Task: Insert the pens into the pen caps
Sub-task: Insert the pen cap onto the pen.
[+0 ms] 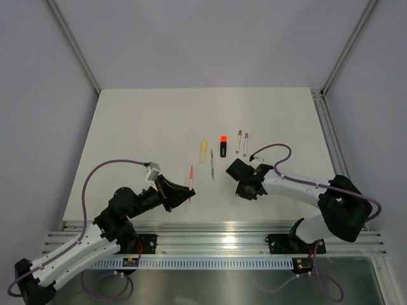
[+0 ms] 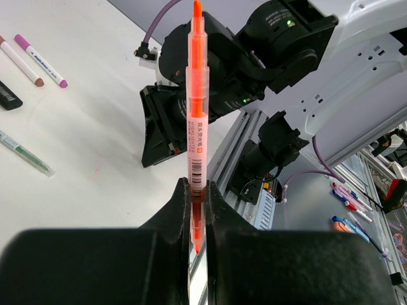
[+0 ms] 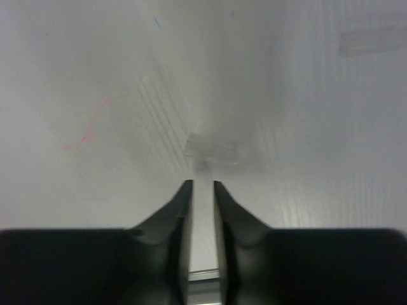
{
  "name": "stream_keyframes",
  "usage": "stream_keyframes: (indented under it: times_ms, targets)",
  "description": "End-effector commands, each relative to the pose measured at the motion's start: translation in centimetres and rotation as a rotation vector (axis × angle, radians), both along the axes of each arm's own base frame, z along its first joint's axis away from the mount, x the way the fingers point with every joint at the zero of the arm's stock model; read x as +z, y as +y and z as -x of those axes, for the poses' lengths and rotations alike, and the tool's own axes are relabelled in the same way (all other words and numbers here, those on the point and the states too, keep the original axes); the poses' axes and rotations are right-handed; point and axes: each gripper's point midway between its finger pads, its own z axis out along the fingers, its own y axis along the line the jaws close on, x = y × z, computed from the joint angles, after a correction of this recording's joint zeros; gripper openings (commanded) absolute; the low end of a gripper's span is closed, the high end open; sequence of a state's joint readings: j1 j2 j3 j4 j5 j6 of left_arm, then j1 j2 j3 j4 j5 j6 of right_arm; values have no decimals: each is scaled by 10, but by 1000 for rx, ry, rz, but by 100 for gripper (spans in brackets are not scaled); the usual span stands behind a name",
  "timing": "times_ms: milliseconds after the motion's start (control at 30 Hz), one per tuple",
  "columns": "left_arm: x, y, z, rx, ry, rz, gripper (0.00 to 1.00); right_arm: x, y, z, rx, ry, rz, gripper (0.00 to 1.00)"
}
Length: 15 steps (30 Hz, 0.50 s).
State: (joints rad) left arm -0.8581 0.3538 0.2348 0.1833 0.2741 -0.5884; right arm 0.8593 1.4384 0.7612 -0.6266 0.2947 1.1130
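Your left gripper is clamped on the orange-red pen, held above the table, and your right gripper, jaws a little apart, points at a blurred whitish cap on the table.

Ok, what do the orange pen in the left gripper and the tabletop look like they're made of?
Orange pen: likely plastic, translucent and glossy; the barrel lets light through and carries a printed barcode label. Tabletop: matte white sheet, perhaps laminate or painted board; little glare shows, and the exact material stays open.
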Motion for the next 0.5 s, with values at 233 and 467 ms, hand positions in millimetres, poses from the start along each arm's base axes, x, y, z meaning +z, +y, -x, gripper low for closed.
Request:
stream_keyframes:
  times_ms: [233, 467]
  targets:
    - [13, -4, 4, -33, -35, 46, 0, 30, -35, -65, 6, -80, 49, 0]
    - [13, -3, 4, -28, -38, 45, 0, 9, -35, -88, 52, -5, 96, 0]
